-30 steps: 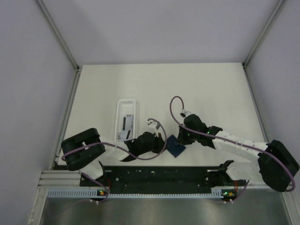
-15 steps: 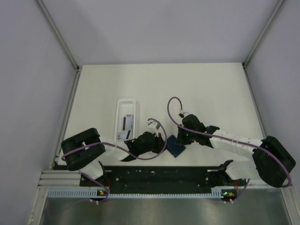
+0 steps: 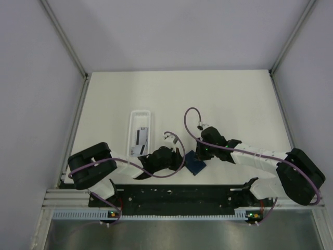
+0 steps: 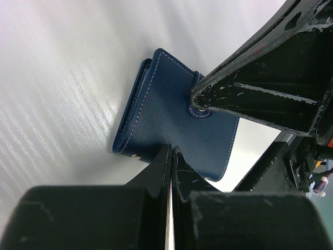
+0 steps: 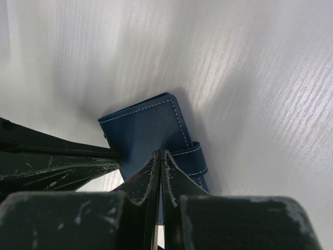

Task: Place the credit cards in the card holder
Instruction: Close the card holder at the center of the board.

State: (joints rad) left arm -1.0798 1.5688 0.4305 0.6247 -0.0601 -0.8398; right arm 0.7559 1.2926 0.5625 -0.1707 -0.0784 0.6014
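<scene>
At the navy-blue stitched folding card holder [image 4: 166, 120], left gripper [image 4: 169, 151] and right gripper [image 5: 159, 153] are pressed fully closed; whether anything is pinched cannot be told.

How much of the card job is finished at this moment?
Done: nothing yet; the credit cards lie in the white tray. In hand: the left hand and the right hand are both closed at the card holder, which is folded shut. Left: open it, then move each card in.

White arms [image 3: 257, 159] with black joints, purple cables [image 3: 186, 119] (scuffed black jaws)
</scene>
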